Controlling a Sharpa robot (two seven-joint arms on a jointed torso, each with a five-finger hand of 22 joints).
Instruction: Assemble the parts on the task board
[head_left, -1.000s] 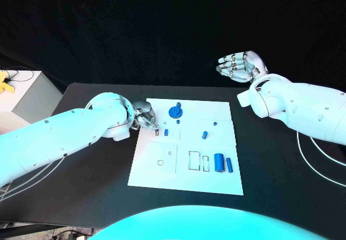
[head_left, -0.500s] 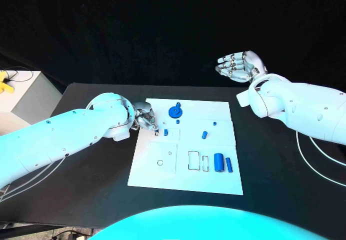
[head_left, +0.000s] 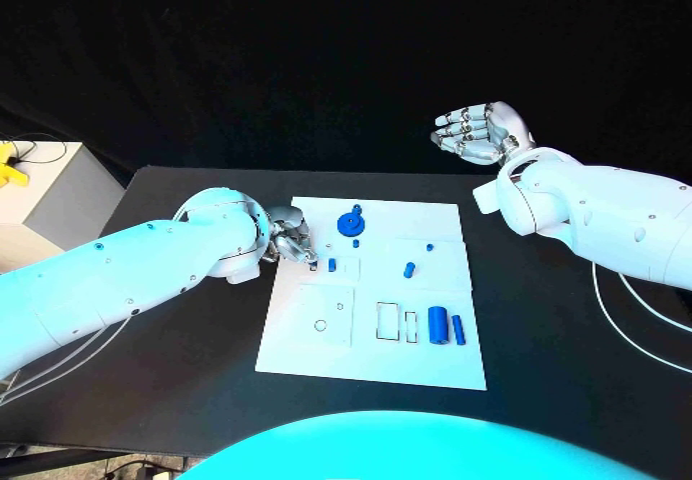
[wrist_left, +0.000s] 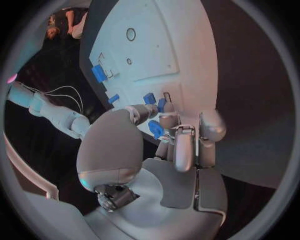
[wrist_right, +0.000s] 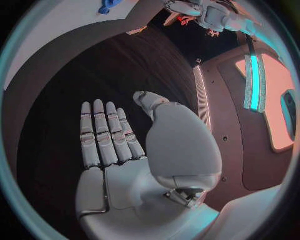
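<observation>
Barely anything's shifted in the last second: left hand still pinches a small blue part over the task board's left edge, right hand hangs released, and a tilted part could jam.

Black counter; white task board flat at its middle, long side running away from the robot. White cables trailing at right edge.
</observation>
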